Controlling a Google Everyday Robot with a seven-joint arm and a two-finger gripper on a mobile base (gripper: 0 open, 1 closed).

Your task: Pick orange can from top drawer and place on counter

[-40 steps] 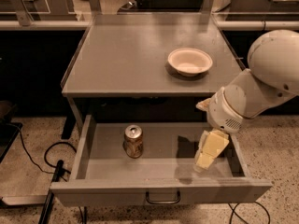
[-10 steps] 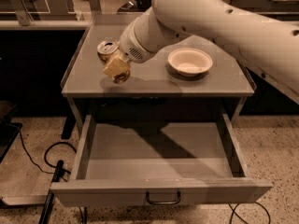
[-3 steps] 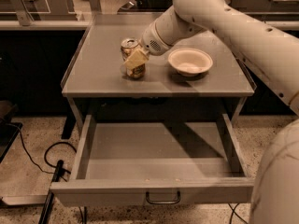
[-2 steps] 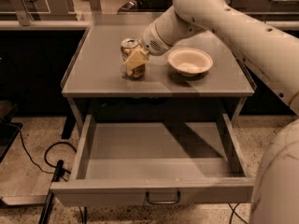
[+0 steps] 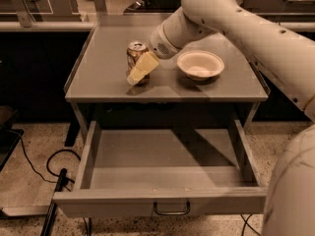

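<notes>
The orange can [image 5: 135, 50] stands upright on the counter [image 5: 106, 70], near its front edge and left of the middle. My gripper [image 5: 139, 69] is around the can, wide open, with one pale yellow finger [image 5: 143, 67] across its front; the other finger is hidden behind it. The white arm reaches in from the upper right. The top drawer [image 5: 162, 154] is pulled fully open below the counter and is empty. Its loop handle [image 5: 171, 209] is on the front panel.
A white bowl [image 5: 200, 64] sits on the counter just right of the can and gripper. Black cables [image 5: 47, 168] lie on the speckled floor at the left of the drawer. Other tables stand behind the counter.
The can has gone from the drawer up to the counter in my gripper and has moved right toward the bowl. Over the last second only my gripper's fingers have visibly moved.
</notes>
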